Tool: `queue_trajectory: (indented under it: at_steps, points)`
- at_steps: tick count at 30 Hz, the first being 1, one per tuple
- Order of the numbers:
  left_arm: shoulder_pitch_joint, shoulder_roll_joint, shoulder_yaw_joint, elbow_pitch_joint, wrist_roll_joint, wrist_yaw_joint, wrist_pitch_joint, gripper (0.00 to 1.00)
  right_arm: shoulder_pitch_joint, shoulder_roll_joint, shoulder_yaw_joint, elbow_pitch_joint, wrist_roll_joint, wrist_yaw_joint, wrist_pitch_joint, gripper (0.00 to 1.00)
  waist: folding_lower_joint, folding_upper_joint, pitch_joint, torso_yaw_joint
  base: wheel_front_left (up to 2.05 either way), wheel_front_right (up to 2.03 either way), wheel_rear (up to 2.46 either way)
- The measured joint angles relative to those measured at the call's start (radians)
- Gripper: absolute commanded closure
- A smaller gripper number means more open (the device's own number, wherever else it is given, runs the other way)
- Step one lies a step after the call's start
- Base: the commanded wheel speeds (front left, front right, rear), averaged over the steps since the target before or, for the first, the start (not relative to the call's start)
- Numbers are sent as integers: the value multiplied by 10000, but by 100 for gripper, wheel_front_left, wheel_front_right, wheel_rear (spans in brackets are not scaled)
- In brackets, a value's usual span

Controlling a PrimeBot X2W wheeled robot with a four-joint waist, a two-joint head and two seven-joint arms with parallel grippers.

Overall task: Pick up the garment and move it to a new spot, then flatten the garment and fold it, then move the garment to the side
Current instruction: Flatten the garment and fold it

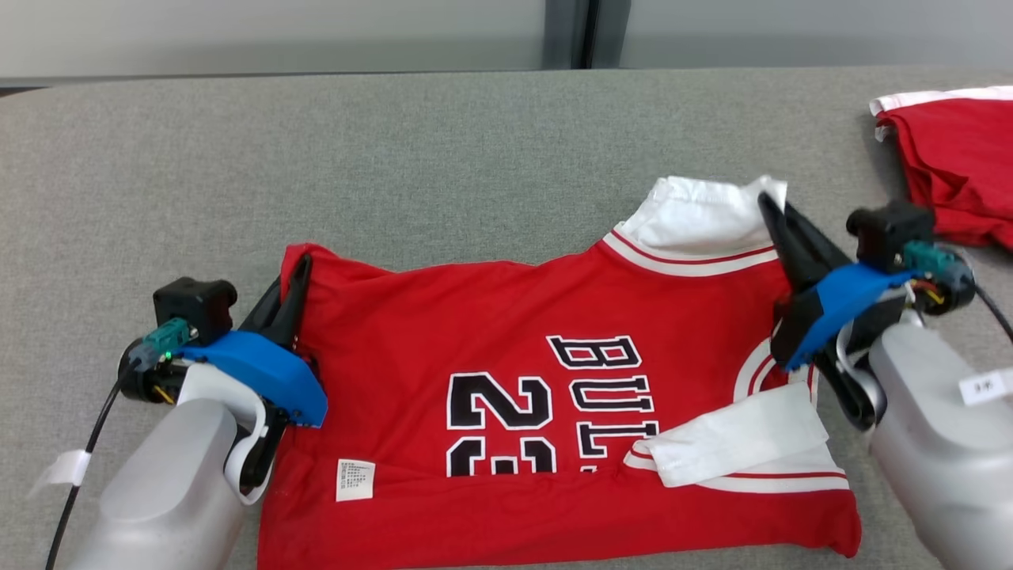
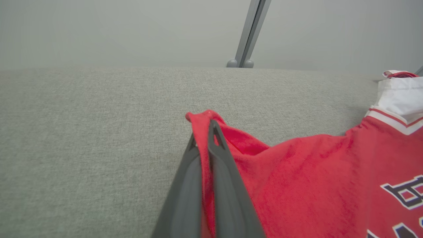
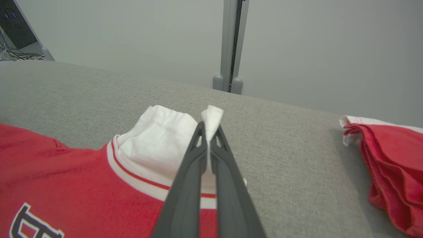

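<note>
Lying spread near the bench (image 1: 396, 158) front edge: red jersey (image 1: 443, 317) (number side up). Its red corner is clamped in the left tool (image 2: 205, 132); right tool (image 3: 207, 132) clamped on its white fabric. Second red garment (image 1: 961, 166) at far right corner.

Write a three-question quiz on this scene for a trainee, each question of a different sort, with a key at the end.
1. True or false: the left gripper is shut on a red corner of the jersey.
2. What does the right gripper pinch? A) the jersey's white sleeve B) a cup C) nothing
3. Fill the gap: the second red garment lies at the robot's far ___ on the grey surface.

Key: 1 true; 2 A; 3 right.
</note>
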Motion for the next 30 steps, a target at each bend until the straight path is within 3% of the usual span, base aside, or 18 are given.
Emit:
queue_trajectory:
  at_steps: [8, 30]
  points:
    - [1151, 15, 754, -616, 485, 65, 0, 100, 2263, -146, -594, -1919, -19, 0, -44, 100, 0, 0, -383, -132, 0, 0, 0]
    - [3576, -500, 2169, -1680, 1413, 140, 0, 100, 6604, 190, -2502, -4702, -244, 0, -46, 100, 0, -1, -1242, -3, 0, 0, 0]
